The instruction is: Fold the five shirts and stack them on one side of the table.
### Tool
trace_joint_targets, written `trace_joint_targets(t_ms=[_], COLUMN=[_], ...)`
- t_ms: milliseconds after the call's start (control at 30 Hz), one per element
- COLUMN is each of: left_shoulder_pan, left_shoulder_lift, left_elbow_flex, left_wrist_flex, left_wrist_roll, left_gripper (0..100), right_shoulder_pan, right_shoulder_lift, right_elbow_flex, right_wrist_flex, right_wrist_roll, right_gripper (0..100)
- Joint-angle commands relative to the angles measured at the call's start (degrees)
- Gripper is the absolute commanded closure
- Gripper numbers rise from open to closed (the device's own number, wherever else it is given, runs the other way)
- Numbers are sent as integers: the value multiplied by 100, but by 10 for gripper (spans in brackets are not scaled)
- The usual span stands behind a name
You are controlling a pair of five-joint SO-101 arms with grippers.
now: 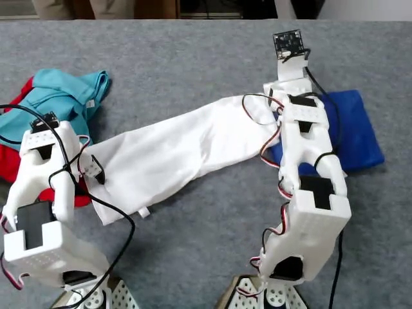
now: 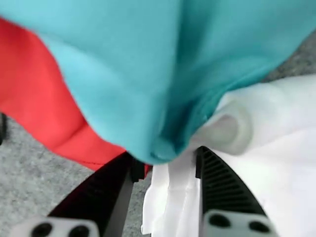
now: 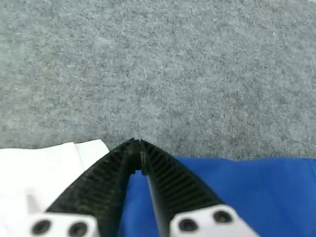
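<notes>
A white shirt (image 1: 174, 154) lies stretched across the table's middle, from one arm to the other. At the left a teal shirt (image 1: 61, 96) is crumpled on top of a red shirt (image 1: 8, 161). My left gripper (image 2: 165, 165) is at the white shirt's (image 2: 276, 148) left end. Its fingers (image 2: 219, 190) stand apart with white cloth between them, and the teal shirt (image 2: 148, 64) covers their tips. A folded blue shirt (image 1: 357, 135) lies at the right. My right gripper (image 3: 137, 144) is shut, low over the seam between the white shirt's corner (image 3: 54, 163) and the blue shirt (image 3: 247, 182).
The grey felt tabletop (image 1: 193, 58) is bare along the back and in front of the white shirt. Cables hang from both arms over the cloth. The right arm (image 1: 309, 161) lies across the blue shirt's left part.
</notes>
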Motion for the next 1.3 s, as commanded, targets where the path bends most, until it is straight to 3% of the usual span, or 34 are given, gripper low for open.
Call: trace_joint_targets(t_ms=[0,200,567,1033,1267], left_shoulder_pan=[185,211,527,791,1266], left_shoulder_lift=[347,576,347,101,110], left_elbow_flex=[-114,-378,-818,-3068,-4123], left_wrist_flex=[-185,-185,-114,1521,2154], left_wrist_roll=[44,35,-9,-176,-176], left_gripper=[822,981,981,981,980], right_shoulder_pan=[-40,-40,-40,-13,57], right_shoulder_lift=[-224,-224,-224,-224,-215], right_elbow_flex=[-48,-48,-48,-48,-119], right_wrist_flex=[-149,-149,-149,-149,-149], right_wrist_roll=[44,44,44,35,-211], right_gripper=[993,993,993,993,993])
